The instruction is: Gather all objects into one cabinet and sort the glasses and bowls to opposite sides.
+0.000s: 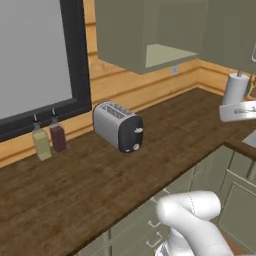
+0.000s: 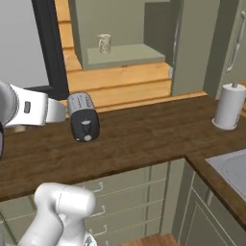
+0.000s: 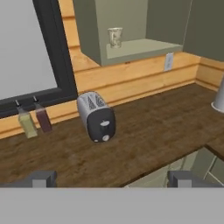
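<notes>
The claw (image 3: 111, 179) stood released, its two dark fingertips (image 3: 41, 178) spread wide apart at the bottom of the hand view, with nothing between them. It hung above the front edge of the dark wooden table (image 3: 144, 131) and touched no object.

Directly ahead of the claw, a silver toaster (image 3: 97, 117) with a dark end panel and a round knob stood on the table, apart from the claw. To the left of the toaster, against the wooden back wall, two small bottles stood side by side: a yellowish bottle (image 3: 26, 122) and a dark red bottle (image 3: 43, 119). Both were placed just below the black frame of a window (image 3: 48, 57).

Above and behind the toaster, the cabinet (image 3: 94, 39) was mounted on the wall with its interior exposed. One glass (image 3: 115, 36) stood upright on the pale green shelf floor, near the left inner wall. In the right base view the same glass (image 2: 104, 43) appeared at the left of the shelf, with the remaining shelf floor bare to its right.

A wall socket (image 3: 168, 61) sat below the cabinet on the back wall. Farther right, a white paper-towel roll (image 2: 229, 106) stood upright on the table, well apart from the toaster, and the corner of a sink (image 2: 233, 168) lay in front of it. Olive drawer fronts (image 2: 129, 192) ran below the table edge.
</notes>
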Controlling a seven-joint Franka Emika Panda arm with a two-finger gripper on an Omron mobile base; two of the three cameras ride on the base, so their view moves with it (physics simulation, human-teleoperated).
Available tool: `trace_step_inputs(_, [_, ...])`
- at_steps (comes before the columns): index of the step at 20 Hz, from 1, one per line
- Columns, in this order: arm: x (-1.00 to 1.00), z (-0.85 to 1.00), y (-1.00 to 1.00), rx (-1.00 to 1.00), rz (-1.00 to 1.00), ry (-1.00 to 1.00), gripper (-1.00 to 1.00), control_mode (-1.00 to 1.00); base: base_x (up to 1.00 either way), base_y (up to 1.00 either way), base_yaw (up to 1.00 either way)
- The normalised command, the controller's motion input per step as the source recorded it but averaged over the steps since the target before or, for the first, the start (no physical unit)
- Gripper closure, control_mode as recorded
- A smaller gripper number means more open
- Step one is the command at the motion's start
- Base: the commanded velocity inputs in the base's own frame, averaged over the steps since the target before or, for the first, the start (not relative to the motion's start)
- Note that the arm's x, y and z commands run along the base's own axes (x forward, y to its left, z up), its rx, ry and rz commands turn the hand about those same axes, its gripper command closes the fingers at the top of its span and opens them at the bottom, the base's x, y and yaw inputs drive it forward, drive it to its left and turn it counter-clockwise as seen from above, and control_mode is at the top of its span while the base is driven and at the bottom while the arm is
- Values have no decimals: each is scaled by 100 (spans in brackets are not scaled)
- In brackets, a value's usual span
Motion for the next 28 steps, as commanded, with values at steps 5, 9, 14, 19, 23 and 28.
trace_step_inputs(5, [0, 0, 0, 0, 0, 0, -100, 100, 26, -17, 32])
trace_step_inputs(9, [0, 0, 0, 0, 0, 0, -100, 100, 12, -37, 28])
trace_step_inputs(14, [0, 0, 0, 0, 0, 0, -100, 100, 12, -49, 21])
trace_step_inputs(19, [0, 0, 0, 0, 0, 0, -100, 100, 25, -14, 4])
trace_step_inputs(23, [0, 0, 0, 0, 0, 0, -100, 100, 3, -2, 33])
trace_step_inputs(28, [0, 0, 0, 0, 0, 0, -100, 100, 0, -21, 32])
